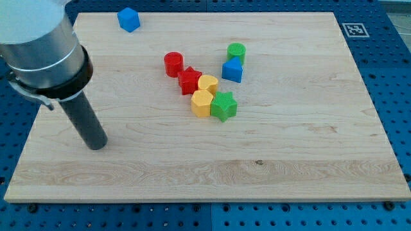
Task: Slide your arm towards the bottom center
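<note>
- My tip [96,145] planted on the wooden board [308,173] at the view's left, a bare rod end with nothing to open or close, touching no block and pushing nothing.
- Above it, the dark rod slanting up into a grey cylinder housing [42,48] in the view's top left corner.
- Nearest blocks well apart, toward the view's right: yellow hexagon block [201,102] and green star block [224,106] side by side and touching, lowest of the cluster.
- Directly behind those, red star block [189,80] against a yellow heart-like block [208,83]; red cylinder block [173,63] touching the red star at its upper left.
- Farther right, blue block [232,70], wedge-like in shape, with green cylinder block [236,52] just behind it.
- Alone near the board's top edge, blue cube block [128,19], well apart from everything else.
- Target zone, the bottom centre of the board, lying to the right of and slightly below the tip, plain wood with a small dark knot.
- Thing to move here judged to be the arm itself: stiff, rigid, gliding at one height over smooth wood, so nothing to take hold of.
- Straight path from tip to bottom centre appearing to pass below the yellow hexagon and green star; blocks look light and easily shoved, hence a low line advisable to avoid nudging them.
- Blue perforated table [385,38] surrounding the board; a black-and-white marker tag [354,29] at the top right.
</note>
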